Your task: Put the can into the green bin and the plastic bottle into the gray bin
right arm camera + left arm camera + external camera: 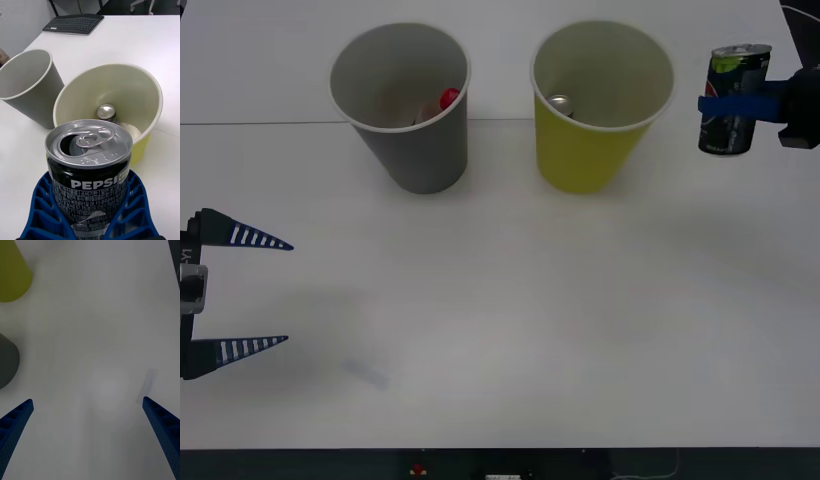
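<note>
two cans (732, 98) (106, 111); two paper cups (402, 100) (600, 105); one red-capped bottle (448, 99); one keyboard (73, 23)

The front camera looks down from high up at the desk (510, 330). Each wrist camera sits close behind its jaws. All three see the green bin (600, 105) (112, 101) (11, 273).
</note>
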